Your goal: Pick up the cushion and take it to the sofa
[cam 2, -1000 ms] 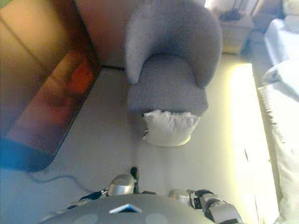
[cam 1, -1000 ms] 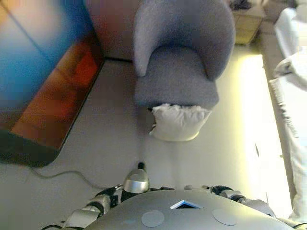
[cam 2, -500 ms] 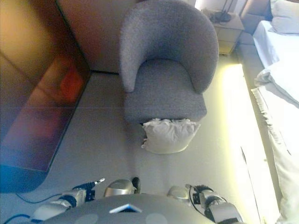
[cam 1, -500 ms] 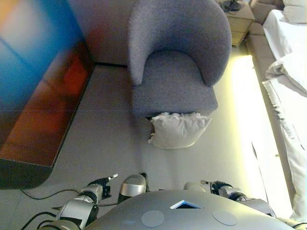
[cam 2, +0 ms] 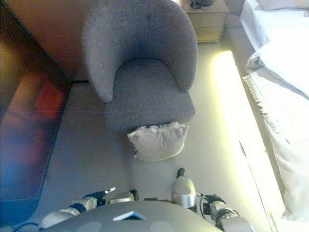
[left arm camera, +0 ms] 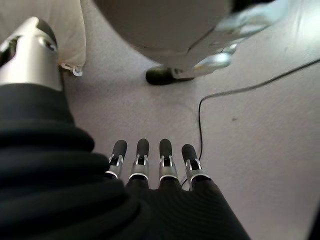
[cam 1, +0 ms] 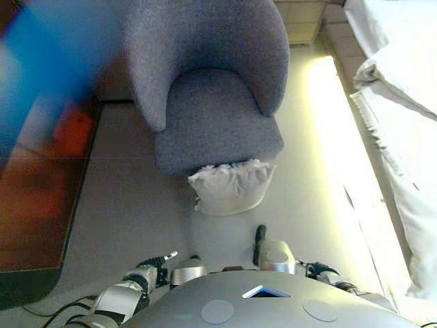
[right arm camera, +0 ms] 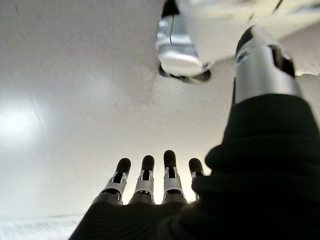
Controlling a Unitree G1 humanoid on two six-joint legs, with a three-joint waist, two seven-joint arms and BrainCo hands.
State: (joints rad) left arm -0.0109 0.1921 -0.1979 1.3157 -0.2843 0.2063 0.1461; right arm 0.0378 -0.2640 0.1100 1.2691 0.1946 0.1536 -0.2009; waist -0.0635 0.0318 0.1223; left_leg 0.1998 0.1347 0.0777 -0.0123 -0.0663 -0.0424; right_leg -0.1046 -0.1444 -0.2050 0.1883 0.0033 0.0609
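Note:
A white cushion (cam 1: pixel 231 186) lies on the floor and leans against the front of the grey armchair (cam 1: pixel 212 102). A corner of the cushion also shows in the left wrist view (left arm camera: pixel 75 25). My left hand (cam 1: pixel 153 263) hangs low at my side, well short of the cushion, and its fingers (left arm camera: pixel 150 160) are straight and hold nothing. My right hand (cam 2: pixel 212 200) hangs low on the other side, and its fingers (right arm camera: pixel 155 175) are straight and empty over bare floor.
A dark screen panel (cam 1: pixel 34 171) stands along the left. A bed with white bedding (cam 1: pixel 403 102) runs along the right, with a lit strip of floor beside it. A nightstand (cam 2: pixel 205 14) stands behind the chair. A cable (left arm camera: pixel 240 90) lies on the floor.
The whole picture has shifted left and the chair looks nearer, so the camera has moved. The cushion still leans on the chair. Both hands stay low and empty.

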